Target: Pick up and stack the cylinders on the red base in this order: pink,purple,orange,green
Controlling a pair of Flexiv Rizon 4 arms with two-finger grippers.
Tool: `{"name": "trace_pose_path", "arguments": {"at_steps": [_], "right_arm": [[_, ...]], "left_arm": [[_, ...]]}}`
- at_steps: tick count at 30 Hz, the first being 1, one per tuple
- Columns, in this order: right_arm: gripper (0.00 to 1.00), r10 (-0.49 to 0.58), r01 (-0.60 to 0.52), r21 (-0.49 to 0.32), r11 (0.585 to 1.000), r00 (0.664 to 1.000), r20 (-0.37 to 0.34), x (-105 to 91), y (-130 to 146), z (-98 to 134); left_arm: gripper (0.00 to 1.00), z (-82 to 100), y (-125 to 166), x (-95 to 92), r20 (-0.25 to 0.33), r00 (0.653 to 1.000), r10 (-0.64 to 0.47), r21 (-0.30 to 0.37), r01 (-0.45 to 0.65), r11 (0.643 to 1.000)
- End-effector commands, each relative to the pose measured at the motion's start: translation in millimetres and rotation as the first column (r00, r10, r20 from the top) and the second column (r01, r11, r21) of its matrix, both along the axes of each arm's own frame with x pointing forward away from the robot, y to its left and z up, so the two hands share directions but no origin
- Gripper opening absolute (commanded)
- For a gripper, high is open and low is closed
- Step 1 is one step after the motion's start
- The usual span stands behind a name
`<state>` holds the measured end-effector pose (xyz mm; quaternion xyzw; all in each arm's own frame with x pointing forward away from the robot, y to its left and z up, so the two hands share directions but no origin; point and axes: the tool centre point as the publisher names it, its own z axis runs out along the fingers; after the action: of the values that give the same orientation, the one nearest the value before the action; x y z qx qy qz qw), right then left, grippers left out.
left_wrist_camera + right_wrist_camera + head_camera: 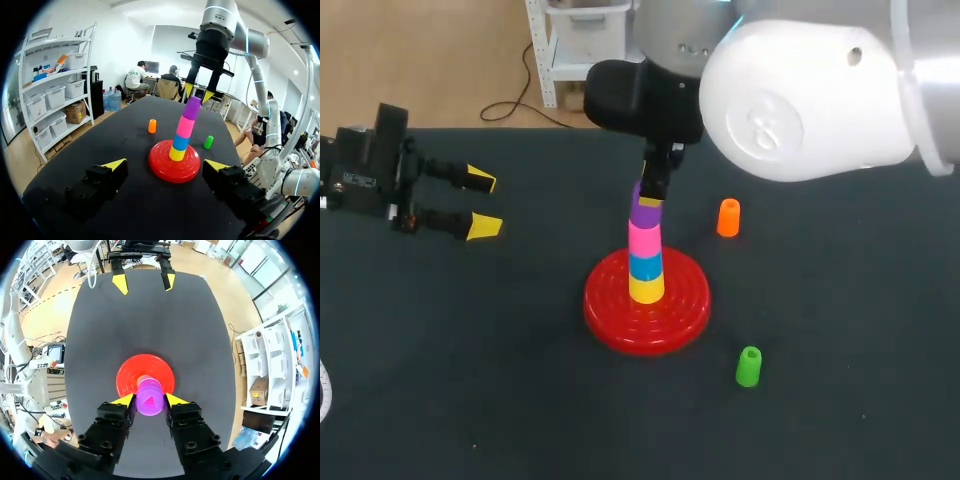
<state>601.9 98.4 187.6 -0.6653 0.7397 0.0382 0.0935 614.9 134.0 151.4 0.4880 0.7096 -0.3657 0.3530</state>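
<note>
Fingers of the right gripper (150, 401) pinch the purple plastic cylinder (150, 396) atop the stack (645, 265); the left gripper (480, 203) gapes.

**Stack hidden under its top piece**

In the right wrist view, the purple cylinder (150, 399) covers every stacked piece beneath it and the middle of the red base (126, 376). In the head view, the right arm (810, 95) hides the table's (470, 380) far edge, and the picture's edge cuts off the left arm (360, 165).

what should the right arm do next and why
Probably open the right gripper: the purple cylinder already sits on the pink cylinder above the red base, and the orange cylinder, next in order, stands alone on the table.
</note>
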Motion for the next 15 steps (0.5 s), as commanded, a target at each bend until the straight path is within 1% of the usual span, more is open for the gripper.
{"name": "trace_pose_path", "arguments": {"at_steps": [1,6,15], "right_arm": [[0.00,-0.004,0.004,0.000,1.000,1.000,-0.002,2.1,1.9,-3.4],[0.00,0.008,-0.008,-0.008,1.000,1.000,-0.010,0.4,5.2,-7.2],[0.00,0.004,-0.006,-0.066,0.998,0.999,-0.033,3.3,4.3,-23.2]], "left_arm": [[1.00,-0.9,0.6,-0.4,0.003,1.000,0.000,-0.003,0.000,1.000],[1.00,-0.9,0.6,-0.4,0.003,1.000,0.000,-0.003,0.000,1.000],[1.00,-0.9,0.6,-0.4,0.003,1.000,0.000,-0.003,0.000,1.000]]}}
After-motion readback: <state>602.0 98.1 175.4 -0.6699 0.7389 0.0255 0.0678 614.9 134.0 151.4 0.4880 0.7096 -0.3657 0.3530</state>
